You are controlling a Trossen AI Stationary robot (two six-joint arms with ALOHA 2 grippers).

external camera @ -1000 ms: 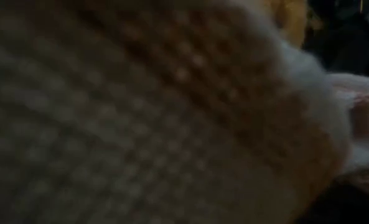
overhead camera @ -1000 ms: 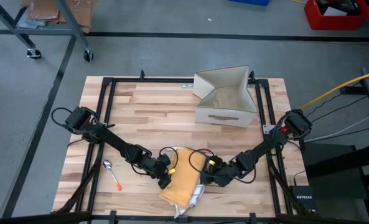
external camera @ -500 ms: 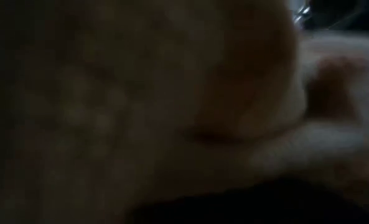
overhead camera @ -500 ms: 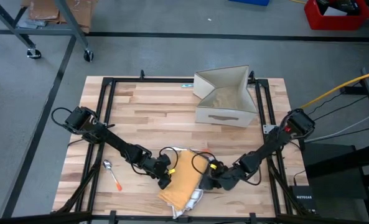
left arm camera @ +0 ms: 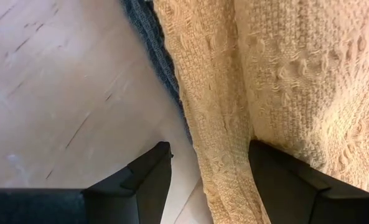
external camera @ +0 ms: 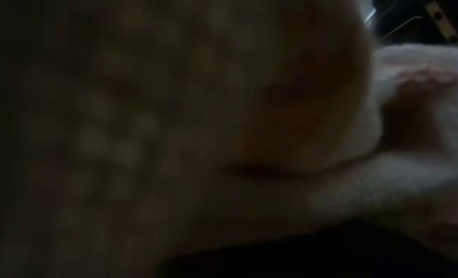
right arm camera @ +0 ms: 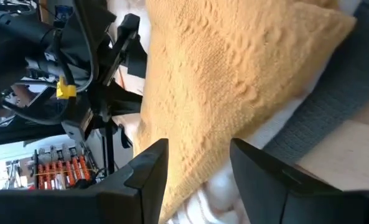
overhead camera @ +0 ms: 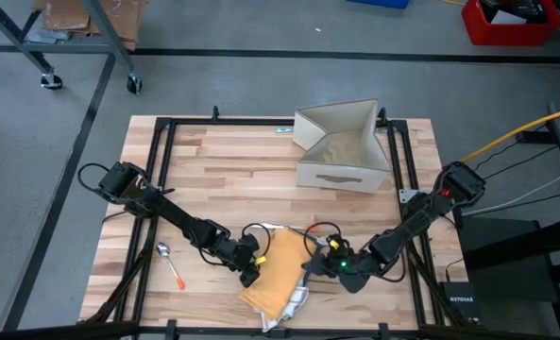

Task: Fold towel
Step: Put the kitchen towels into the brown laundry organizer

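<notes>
A yellow woven towel (overhead camera: 280, 274) lies bunched near the table's near edge, over white and grey cloth (overhead camera: 296, 300). Its near part hangs in front of the low camera and fills that view (external camera: 213, 116). My left gripper (overhead camera: 253, 272) is low at the towel's left edge. It is open, and the edge (left arm camera: 209, 124) runs between its fingers (left arm camera: 209, 174). My right gripper (overhead camera: 310, 269) is raised at the towel's right side. It is open too, and the yellow cloth (right arm camera: 221, 74) lies just ahead of it (right arm camera: 200, 165). My left gripper straddles the towel's left edge (left arm camera: 224, 162), slanting down, from the table's left. One finger (left arm camera: 284, 180) lies against the weave, and I cannot tell whether it touches. My right gripper comes slanting down from the table's right, and I cannot tell whether it touches the towel.
An open cardboard box (overhead camera: 341, 149) stands at the table's far right. A spoon with an orange handle (overhead camera: 171, 264) lies on the wood left of my left arm. A black frame rail (overhead camera: 157, 189) runs around the table. Bare wood lies between the box and the towel.
My right arm has risen and shifted a little toward the table's near right, with its gripper staying at the towel's right side. In the low view the towel has darkened and now covers almost the whole picture.
</notes>
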